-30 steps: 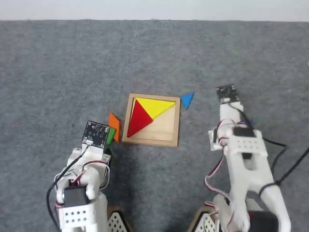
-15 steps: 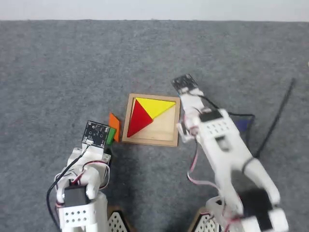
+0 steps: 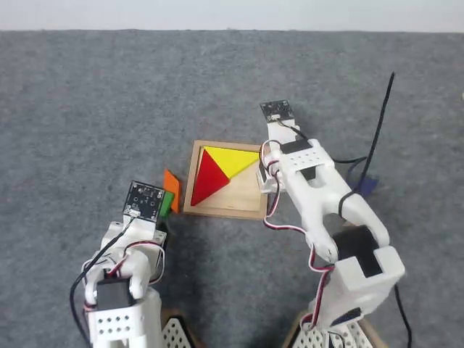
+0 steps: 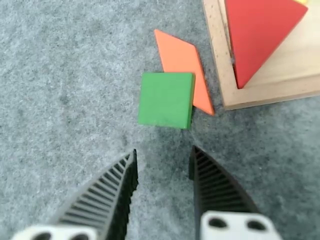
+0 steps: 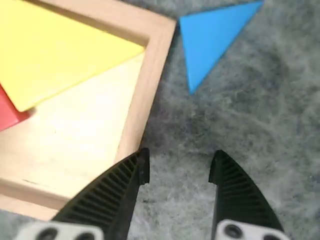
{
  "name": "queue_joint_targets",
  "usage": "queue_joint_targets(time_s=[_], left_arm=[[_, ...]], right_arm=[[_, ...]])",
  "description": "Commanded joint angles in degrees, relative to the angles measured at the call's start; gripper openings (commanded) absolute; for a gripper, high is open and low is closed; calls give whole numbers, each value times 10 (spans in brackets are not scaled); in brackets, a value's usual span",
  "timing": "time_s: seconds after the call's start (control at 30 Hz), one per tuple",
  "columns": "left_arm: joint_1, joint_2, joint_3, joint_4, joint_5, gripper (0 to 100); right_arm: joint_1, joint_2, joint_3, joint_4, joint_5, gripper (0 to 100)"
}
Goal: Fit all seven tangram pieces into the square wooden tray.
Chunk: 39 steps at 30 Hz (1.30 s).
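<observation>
Tray: the square wooden tray (image 3: 225,211) sat mid-table, with the yellow triangle (image 3: 233,159) and red triangle (image 3: 206,180) already in and bare wood beside them.
Right gripper: the right gripper (image 5: 180,160) hung low just outside the tray's right rim, jaws parted, nothing between them.
Blue triangle: and there it was, the blue triangle (image 5: 212,35), flat on the table just off the tray's far right corner, clear of the rim.
Bearing: it lay dead ahead of the right gripper, towards the table's far edge, apart from the fingertips.
Long axis: its longest edge faced away from the tray and ran slantwise, one sharp tip aimed back at the jaws. By my read, a push forward and some wrist turn would be needed to span it.
Left gripper: the left gripper (image 4: 164,155) was also spread and empty, near the green square (image 4: 166,100), which touched the orange parallelogram (image 4: 182,70) beside the tray's left rim.
Nearer arm: right for blue, plainly; left for green and orange.
</observation>
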<state>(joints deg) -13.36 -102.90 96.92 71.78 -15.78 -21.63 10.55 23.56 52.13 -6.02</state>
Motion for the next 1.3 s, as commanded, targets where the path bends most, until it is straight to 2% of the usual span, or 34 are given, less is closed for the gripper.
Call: queue_joint_targets(time_s=[0.0, 0.3, 0.47, 0.63, 0.8, 1.27], left_arm=[[-4, -1, -4, -18, -5, 170], [-4, -1, -4, -18, -5, 170], [-4, -1, -4, -18, -5, 170], [-4, -1, -4, -18, -5, 170], [-4, -1, -4, -18, -5, 170], [-4, -1, -4, -18, -5, 170]], right_arm=[[-10, -15, -32, 6, -20, 205], [-89, -24, -33, 3, -36, 205], [-79, -29, -33, 8, -56, 205], [-75, -104, -29, 9, -76, 205], [-106, -137, -29, 40, -76, 205], [-114, 47, -61, 40, -75, 204]])
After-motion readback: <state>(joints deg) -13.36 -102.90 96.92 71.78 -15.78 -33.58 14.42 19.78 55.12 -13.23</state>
